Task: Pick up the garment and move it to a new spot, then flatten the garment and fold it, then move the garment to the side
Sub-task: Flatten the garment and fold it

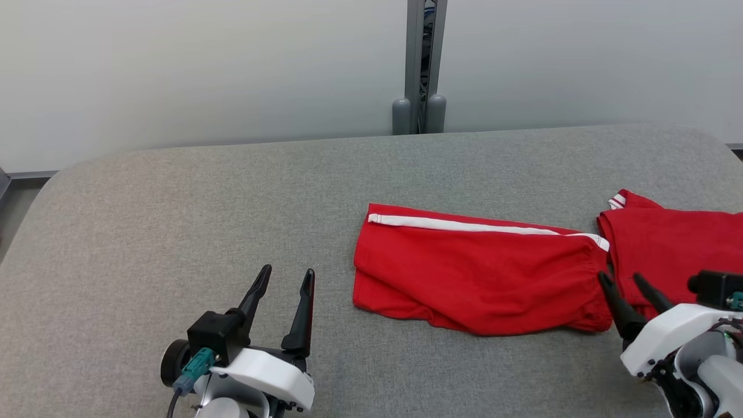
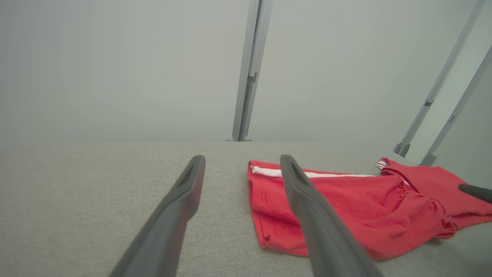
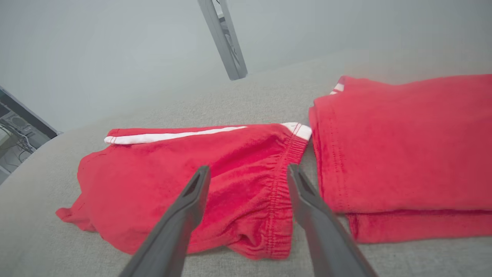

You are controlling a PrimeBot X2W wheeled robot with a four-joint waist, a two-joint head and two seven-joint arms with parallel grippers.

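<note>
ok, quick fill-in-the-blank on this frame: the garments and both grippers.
1. The shorts are red with a ____ stripe along one edge.
2. The left gripper is ____ over the bare table, holding nothing.
3. In the head view, the second red garment lies to the ____ of the shorts.
4. The right gripper sits by the shorts' elastic ____.
Missing words: white; open; right; waistband.

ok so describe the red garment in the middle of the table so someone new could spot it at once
On the grey table, start from the metal post at the back wall and come straight towards the robot to the red shorts. Unlike the stacked red garment to their right, they show a long white stripe along the far edge and a gathered waistband.
</note>
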